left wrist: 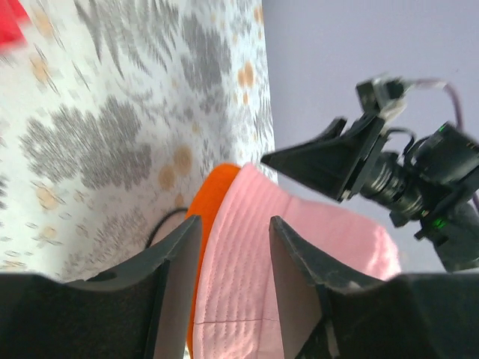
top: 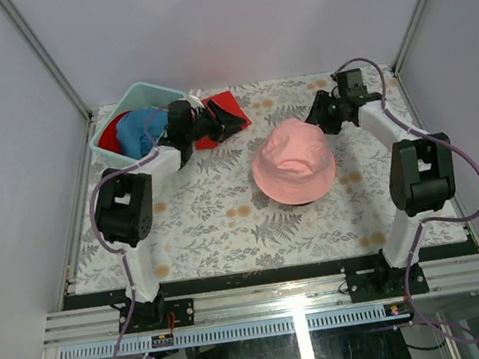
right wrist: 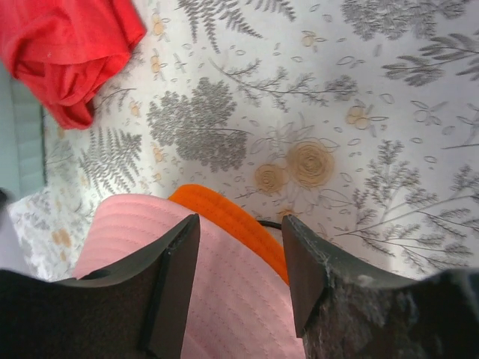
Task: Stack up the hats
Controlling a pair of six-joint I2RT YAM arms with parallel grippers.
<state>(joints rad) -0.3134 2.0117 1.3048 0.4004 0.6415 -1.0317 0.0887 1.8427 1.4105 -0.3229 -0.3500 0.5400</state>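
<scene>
From above, the left gripper (top: 230,124) reaches over a red cloth (top: 229,106) at the far side of the table (top: 201,225), its jaws parted and holding nothing. Just behind it, beside its wrist, sits a teal basket (top: 155,89) with the blue hat (top: 139,131) and the red hat (top: 109,138) inside. The pink hat (top: 294,167) lies crown up ahead of this gripper, well apart from it, near the table's middle. The right gripper (top: 316,120) hangs by that hat's far brim, likewise parted and empty (whether it touches the brim cannot be told from here).

In the left wrist view, the two dark fingers (left wrist: 176,284) stand apart with nothing clamped between them. Ahead of the tips lies the pink hat, and the orange hat (left wrist: 206,198) shows as a strip of brim from under it. The right gripper is beyond the hat.

In the right wrist view, the fingers (right wrist: 172,284) are also spread and bare. The pink hat lies just below and ahead of the tips, the orange brim peeking out beneath it, with a thin black wire (right wrist: 271,223) at that brim's edge. The red cloth lies crumpled farther ahead, to the left.
</scene>
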